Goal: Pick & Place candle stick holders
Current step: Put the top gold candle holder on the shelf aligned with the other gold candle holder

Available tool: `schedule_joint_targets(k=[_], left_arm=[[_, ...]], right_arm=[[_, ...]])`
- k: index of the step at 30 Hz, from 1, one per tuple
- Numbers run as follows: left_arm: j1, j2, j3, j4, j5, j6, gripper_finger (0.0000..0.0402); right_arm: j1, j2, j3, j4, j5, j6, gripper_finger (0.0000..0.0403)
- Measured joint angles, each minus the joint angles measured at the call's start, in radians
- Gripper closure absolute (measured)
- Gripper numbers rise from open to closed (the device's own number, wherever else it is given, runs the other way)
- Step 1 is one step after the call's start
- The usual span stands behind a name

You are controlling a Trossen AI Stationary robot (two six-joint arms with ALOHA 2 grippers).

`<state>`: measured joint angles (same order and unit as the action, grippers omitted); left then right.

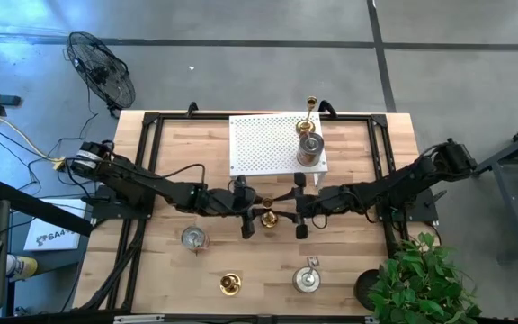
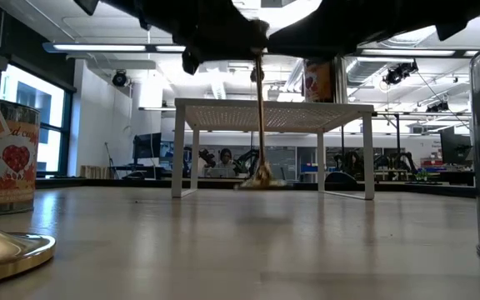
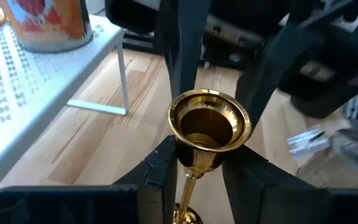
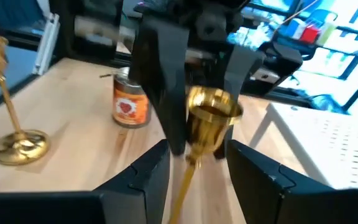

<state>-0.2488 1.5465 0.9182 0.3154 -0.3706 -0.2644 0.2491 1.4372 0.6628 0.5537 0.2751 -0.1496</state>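
A slim gold candlestick (image 1: 268, 216) is upright above mid-table between my two grippers, its cup open upward (image 3: 209, 124). My left gripper (image 1: 244, 209) comes from the table's left and is shut on it. My right gripper (image 1: 300, 205) comes from the right and is open, with a finger on either side of the stem (image 4: 185, 177), touching nothing. In the low view the stem (image 2: 261, 117) hangs below the dark grippers. The base (image 2: 261, 177) is off the table. The white perforated rack (image 1: 268, 144) carries a second gold candlestick (image 1: 310, 110) and a tin can (image 1: 310, 148). My left gripper pinches the candlestick between its two fingers (image 3: 161, 167), just under the cup's flared rim at the cup's narrow lower part (image 3: 197, 158). The fingers come nearly level from the table's left and lie across the stem. The candlestick stays upright, its stem and base below the fingers.
On the near half of the table stand a tin can (image 1: 193, 238), a gold candlestick (image 1: 231, 284) and another tin can (image 1: 307, 279). A potted plant (image 1: 421, 279) is at the near right corner. A fan (image 1: 102, 67) stands beyond the far left.
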Motion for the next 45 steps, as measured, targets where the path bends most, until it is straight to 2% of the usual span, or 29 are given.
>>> schedule_joint_targets(k=[10,17,20,23,28,32,36,39,45], left_arm=[[-0.017,-0.099,0.001,-0.004,0.047,-0.016,0.0307],[-0.02,-0.176,0.003,-0.032,0.007,0.005,0.0307],[-0.02,-0.212,0.045,-0.093,-0.024,0.036,0.0307],[-0.026,-0.247,0.145,-0.218,-0.061,0.094,0.0307],[-0.041,-0.261,0.376,-0.456,-0.222,0.25,0.0307],[-0.008,-0.241,0.558,-0.558,-0.256,0.356,0.0307],[0.073,-0.222,0.696,-0.673,-0.265,0.369,0.0307],[0.166,-0.213,0.77,-0.742,-0.225,0.356,0.0307],[0.407,-0.164,0.821,-0.739,0.051,0.256,0.0307]], right_arm=[[0.099,-0.012,0.0,0.038,0.239,-0.189,0.0249],[0.188,-0.102,0.0,-0.013,0.392,-0.224,0.0249],[0.233,-0.154,0.0,-0.077,0.458,-0.215,0.0249],[0.274,-0.202,0.0,-0.144,0.512,-0.183,0.0249],[0.321,-0.262,0.0,-0.234,0.557,-0.121,0.0249],[0.337,-0.288,0.0,-0.274,0.557,-0.087,0.0249],[0.336,-0.287,0.0,-0.289,0.551,-0.078,0.0249],[0.336,-0.287,0.0,-0.297,0.541,-0.075,0.0249],[0.335,-0.287,0.0,-0.302,0.538,-0.075,0.0249]])
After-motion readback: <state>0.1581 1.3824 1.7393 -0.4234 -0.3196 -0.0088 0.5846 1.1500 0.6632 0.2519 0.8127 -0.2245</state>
